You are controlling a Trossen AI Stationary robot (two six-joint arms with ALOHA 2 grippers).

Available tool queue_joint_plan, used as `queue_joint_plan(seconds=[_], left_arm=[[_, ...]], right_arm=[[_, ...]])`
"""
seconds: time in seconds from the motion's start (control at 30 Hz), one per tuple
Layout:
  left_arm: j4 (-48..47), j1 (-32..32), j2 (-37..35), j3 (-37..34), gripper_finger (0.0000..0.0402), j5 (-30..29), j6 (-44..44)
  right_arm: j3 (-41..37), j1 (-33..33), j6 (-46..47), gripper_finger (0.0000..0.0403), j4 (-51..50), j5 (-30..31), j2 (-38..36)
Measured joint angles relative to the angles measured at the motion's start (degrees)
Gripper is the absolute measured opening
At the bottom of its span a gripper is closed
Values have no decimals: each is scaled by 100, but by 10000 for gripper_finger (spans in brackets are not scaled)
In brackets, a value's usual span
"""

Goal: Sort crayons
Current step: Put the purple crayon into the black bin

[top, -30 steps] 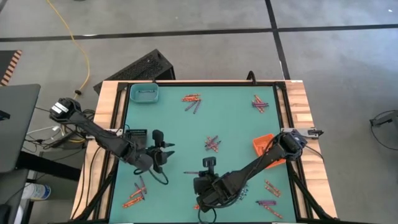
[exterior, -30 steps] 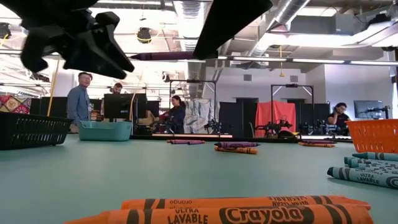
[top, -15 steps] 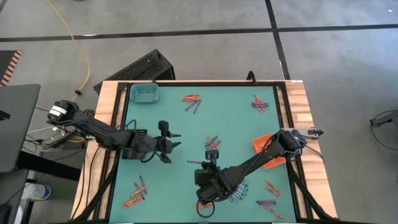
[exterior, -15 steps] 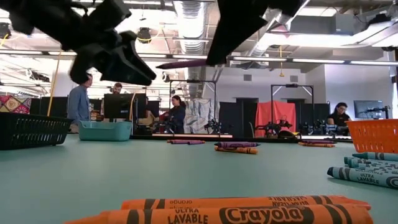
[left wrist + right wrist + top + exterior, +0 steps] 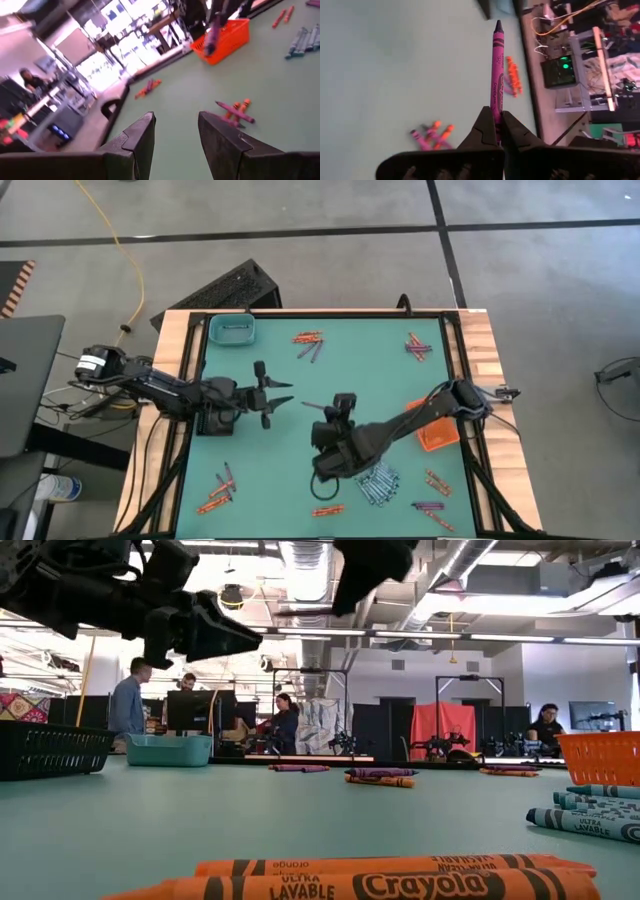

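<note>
A: Where is the right gripper (image 5: 497,131)?

B: Above the middle of the green tabletop (image 5: 370,365), raised. Its fingers (image 5: 482,127) are clenched on a purple crayon (image 5: 497,75), which sticks out forward past the tips. From above, that crayon (image 5: 313,407) points toward the left arm.

A: And the left gripper (image 5: 281,392)?

B: Also raised, left of centre, facing the right one with a gap between them. Its fingers (image 5: 141,138) are spread and grasp nothing; the wrist view shows bare tabletop between them.

A: The other crayons?

B: Scattered in small clusters. A pale blue-grey heap (image 5: 379,481) lies just below the right arm. Orange and purple ones lie near the front left corner (image 5: 218,492), near the far edge (image 5: 309,345), near the far right corner (image 5: 417,346), and along the front right (image 5: 435,495). The low view shows two orange crayons (image 5: 390,875) lying side by side right in front of the camera.

A: Trays?

B: A teal tray (image 5: 232,329) sits at the far left corner, an orange tray (image 5: 436,430) at the right edge partly under the right arm, and a black tray (image 5: 215,418) under the left arm.
</note>
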Motion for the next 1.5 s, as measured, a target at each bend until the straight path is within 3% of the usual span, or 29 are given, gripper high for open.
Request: queue_joint_plan(seconds=[0.3, 0.6, 0.73, 1.07, 1.5], left_arm=[[106, 321, -55, 0, 141, 679, -265], [118, 646, -52, 0, 141, 2639, -1381], [391, 665, -50, -59, 141, 3033, -1574], [1928, 663, -48, -508, 141, 3289, -1953], [2310, 663, -31, -509, 141, 3374, -2066]], right_arm=[[2, -310, -213, 1, 278, 146, -399], [2, -328, -1010, 1, 1392, 130, -483], [2, -328, -1188, 1, 1820, 66, -483], [2, -312, -1366, 1, 2320, -24, -483], [2, -251, -1770, 1, 3111, -179, -483]])
